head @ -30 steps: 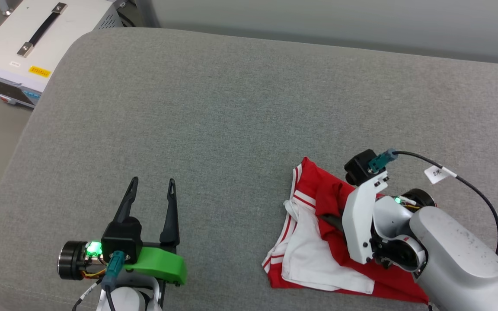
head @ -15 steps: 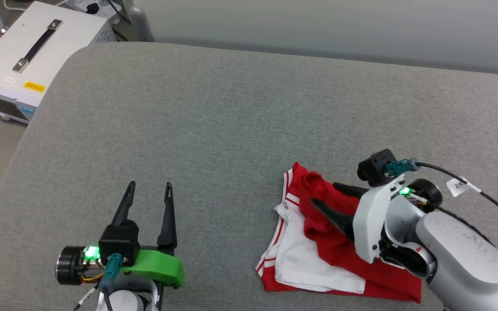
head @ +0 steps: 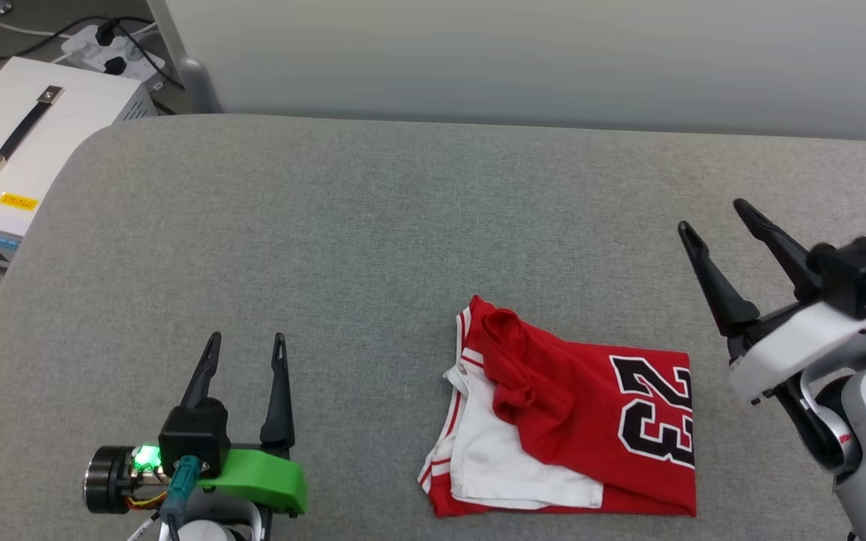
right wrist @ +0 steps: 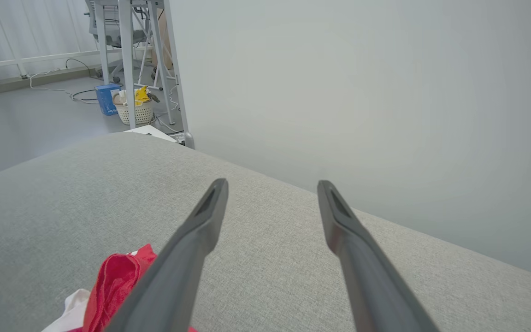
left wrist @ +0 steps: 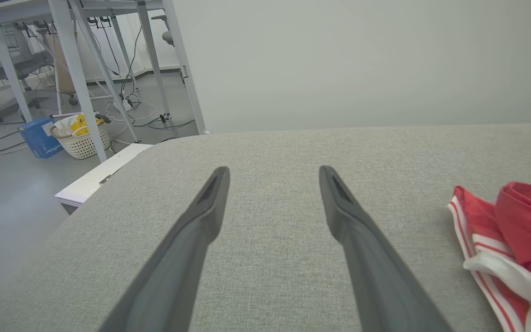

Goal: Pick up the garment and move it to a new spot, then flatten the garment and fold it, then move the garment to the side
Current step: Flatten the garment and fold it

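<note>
Jaws wide and empty on our left gripper [head: 246,336] and right gripper [head: 712,214]; the folded garment [head: 591,421] lies between them on the grey cushion [head: 373,248].

**Free room and obstacles, head view.** The grey cushion [head: 373,248] lies bare from 9 through 12 to 2 o'clock of the garment [head: 591,406], free for passage from either side. The garment lies low and flat at centre-right and obstructs the near edge. The left gripper [head: 246,336], fingers spread, stands well apart at the garment's 9 o'clock, with a bare lane between. The right gripper [head: 713,214], fingers spread, hangs at 2 o'clock, apart from the cloth. A pale wall [head: 523,60] bounds the far edge at 12 o'clock. A white case [head: 80,105] stands off the cushion at 10 o'clock, with table legs [left wrist: 75,74] and a basket [left wrist: 81,140] beyond.
</note>
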### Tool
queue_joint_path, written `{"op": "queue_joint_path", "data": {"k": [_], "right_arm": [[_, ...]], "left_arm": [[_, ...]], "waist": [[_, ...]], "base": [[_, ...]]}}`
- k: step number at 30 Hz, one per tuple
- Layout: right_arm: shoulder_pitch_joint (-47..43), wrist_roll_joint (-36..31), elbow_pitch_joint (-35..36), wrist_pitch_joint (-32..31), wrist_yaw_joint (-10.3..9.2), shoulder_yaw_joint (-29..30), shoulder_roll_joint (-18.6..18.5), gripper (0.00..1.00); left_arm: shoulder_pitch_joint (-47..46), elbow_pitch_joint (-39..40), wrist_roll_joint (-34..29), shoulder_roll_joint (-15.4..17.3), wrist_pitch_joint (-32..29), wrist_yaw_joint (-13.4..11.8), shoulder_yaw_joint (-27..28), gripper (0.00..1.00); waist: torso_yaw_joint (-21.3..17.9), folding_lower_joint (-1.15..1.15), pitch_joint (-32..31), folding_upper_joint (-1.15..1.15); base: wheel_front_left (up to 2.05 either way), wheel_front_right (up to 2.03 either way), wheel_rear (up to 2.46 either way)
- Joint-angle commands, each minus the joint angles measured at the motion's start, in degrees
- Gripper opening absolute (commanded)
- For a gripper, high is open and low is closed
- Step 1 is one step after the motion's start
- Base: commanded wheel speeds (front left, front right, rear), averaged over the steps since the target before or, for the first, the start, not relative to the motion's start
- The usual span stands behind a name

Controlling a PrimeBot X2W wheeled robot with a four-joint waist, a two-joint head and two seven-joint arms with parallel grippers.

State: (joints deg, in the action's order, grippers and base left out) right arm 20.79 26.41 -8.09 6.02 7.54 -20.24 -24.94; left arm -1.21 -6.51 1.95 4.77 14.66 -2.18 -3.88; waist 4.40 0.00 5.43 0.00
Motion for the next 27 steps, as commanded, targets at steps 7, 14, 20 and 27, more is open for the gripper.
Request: {"op": "queue_joint_path", "data": {"k": [7,14,20,27], "right_arm": [[-9.3,-9.1,1.8,6.9,-0.05,10.9,6.5,1.0],[-17.5,-14.7,5.2,8.8,-0.05,16.8,12.9,1.0],[-23.1,-16.1,7.7,9.0,-0.05,19.4,16.9,1.0],[-27.4,-17.1,8.4,9.0,-0.05,21.5,19.3,1.0]], "left_arm": [[1.6,0.7,-0.6,0.5,0.3,0.6,-0.1,1.0],[2.7,1.4,-0.3,0.5,0.3,0.7,0.1,1.0],[4.2,2.2,0.0,0.5,0.3,1.1,0.0,1.0],[5.8,2.2,0.2,0.5,0.3,1.8,-0.4,1.0]], "waist": [[-1.6,0.0,-2.1,0.0],[-2.2,0.0,-3.4,0.0],[-2.2,0.0,-4.7,0.0],[-1.9,0.0,-6.1,0.0]], "base": [[0.0,0.0,0.0],[0.0,0.0,0.0],[0.0,0.0,0.0],[0.0,0.0,0.0]]}}
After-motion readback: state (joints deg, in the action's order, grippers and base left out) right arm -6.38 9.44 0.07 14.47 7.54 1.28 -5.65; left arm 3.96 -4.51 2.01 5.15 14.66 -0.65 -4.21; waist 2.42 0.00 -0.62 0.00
